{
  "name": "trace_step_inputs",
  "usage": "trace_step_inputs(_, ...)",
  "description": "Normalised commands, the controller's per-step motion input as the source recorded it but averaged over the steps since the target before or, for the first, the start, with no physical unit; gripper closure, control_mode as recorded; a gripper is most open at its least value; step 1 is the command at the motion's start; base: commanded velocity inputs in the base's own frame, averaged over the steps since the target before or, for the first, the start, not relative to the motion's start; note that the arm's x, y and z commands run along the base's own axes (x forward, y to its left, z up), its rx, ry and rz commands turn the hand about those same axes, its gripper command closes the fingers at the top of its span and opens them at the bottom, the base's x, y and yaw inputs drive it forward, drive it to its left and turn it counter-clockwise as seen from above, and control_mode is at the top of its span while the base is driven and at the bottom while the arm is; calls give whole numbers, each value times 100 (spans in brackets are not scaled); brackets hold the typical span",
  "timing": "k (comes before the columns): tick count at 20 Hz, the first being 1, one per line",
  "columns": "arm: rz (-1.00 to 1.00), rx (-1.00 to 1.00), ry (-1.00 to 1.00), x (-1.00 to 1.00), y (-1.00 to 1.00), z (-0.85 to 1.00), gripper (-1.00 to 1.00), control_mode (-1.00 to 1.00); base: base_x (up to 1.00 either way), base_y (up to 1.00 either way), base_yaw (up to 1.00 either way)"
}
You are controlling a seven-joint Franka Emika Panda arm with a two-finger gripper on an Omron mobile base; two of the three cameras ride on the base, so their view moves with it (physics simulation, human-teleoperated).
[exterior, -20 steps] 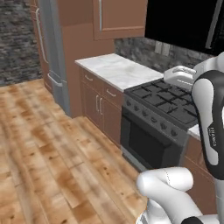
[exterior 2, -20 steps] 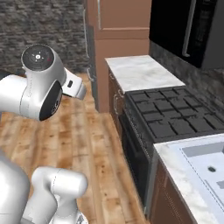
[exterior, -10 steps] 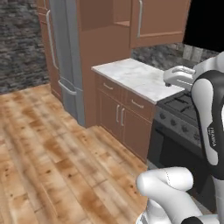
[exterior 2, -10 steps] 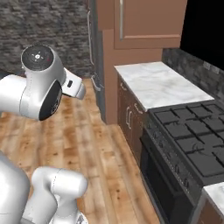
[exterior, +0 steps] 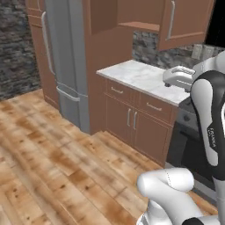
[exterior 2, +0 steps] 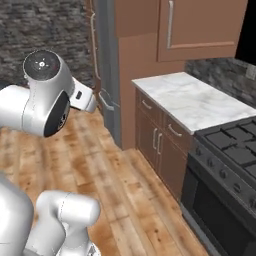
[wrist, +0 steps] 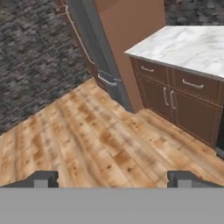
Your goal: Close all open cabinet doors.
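In the hand view the gripper (wrist: pixel 112 178) has its two dark fingertips (wrist: pixel 43 178) at the bottom corners of the frame, jaws spread wide with nothing between them, and it looks down over bare wooden floor (wrist: pixel 87 140). Beyond the floor, at the right of that frame, stand the low cupboards (wrist: pixel 175 100) under the marble counter (wrist: pixel 188 43). The thing to act on lies higher and farther: in the left base view an open cabinet door (exterior: pixel 184 22) hangs swung out at the upper right of the frame, over the counter's far end, with the bared shelf space (exterior: pixel 136 13) to its left. Its long axis and its bar handle (exterior: pixel 171 19) run vertically. Judging from this, the gripper points well below the door, so the hand must rise and reach up and forward toward it
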Motion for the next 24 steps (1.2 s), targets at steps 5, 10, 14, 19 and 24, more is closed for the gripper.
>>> trace_step_inputs(5, 0, 0, 0, 0, 0, 0, -100, 100, 39, 100, -39)
trace_step_inputs(10, 0, 0, 0, 0, 0, 0, -100, 100, 53, 99, -40)
trace_step_inputs(14, 0, 0, 0, 0, 0, 0, -100, 100, 77, 94, -41)
trace_step_inputs(19, 0, 0, 0, 0, 0, 0, -100, 100, 94, 86, -45)
trace_step_inputs(24, 0, 0, 0, 0, 0, 0, -100, 100, 99, 80, -47)
